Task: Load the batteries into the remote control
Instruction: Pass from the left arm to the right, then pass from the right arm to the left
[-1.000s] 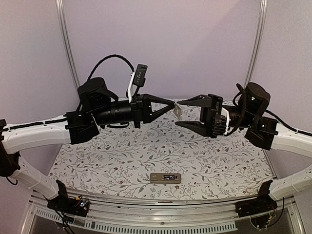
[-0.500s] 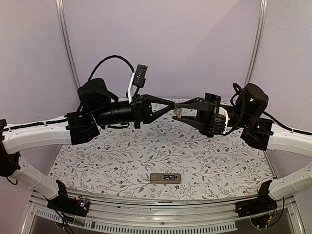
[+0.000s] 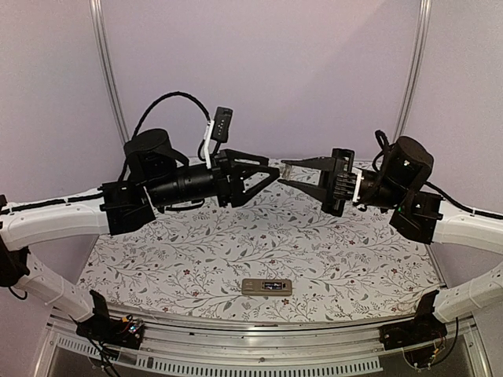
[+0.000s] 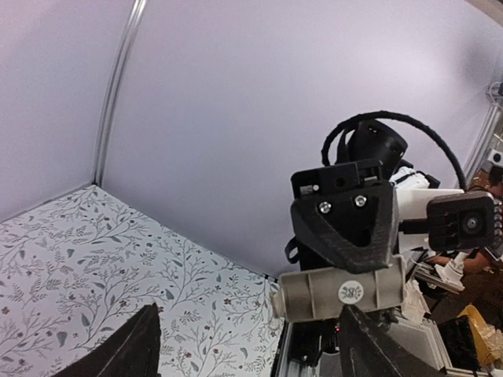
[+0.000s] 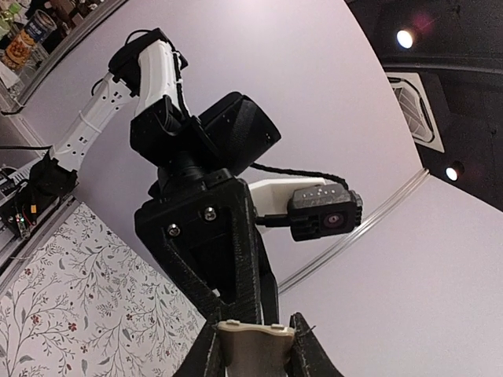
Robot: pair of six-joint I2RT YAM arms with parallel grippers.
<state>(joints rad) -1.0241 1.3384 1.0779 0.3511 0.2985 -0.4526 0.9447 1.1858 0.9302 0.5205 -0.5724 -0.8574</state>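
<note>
Table [image 3: 377, 259]: covered by a floral-patterned cloth; both arm bases are seen at its near edge.
Left arm [image 3: 55, 220]: raised from the near left and angled toward the centre, with its wrist held high over the far half of the table.
Right arm [image 3: 471, 232]: raised from the near right and angled toward the centre, so that its wrist faces the left one.
Left gripper [image 3: 275, 173]: held in the air just left of centre. Its fingers are spread apart and nothing is gripped between them, and its tips are pointed at the right gripper's tips, just beside them.
Right gripper [image 5: 253, 334]: held in the air just right of centre, with its fingers clamped on the cover panel.
Remote control [image 3: 266, 287]: laid flat on the cloth at the near centre, well apart from both grippers. Its tan back is turned up and a dark recess is exposed; what lies in the recess is too small to be told.
Cover panel [image 4: 342, 292]: a small tan piece, pinched between the right fingers and held off the table, with a round sticker seen on one face.
</note>
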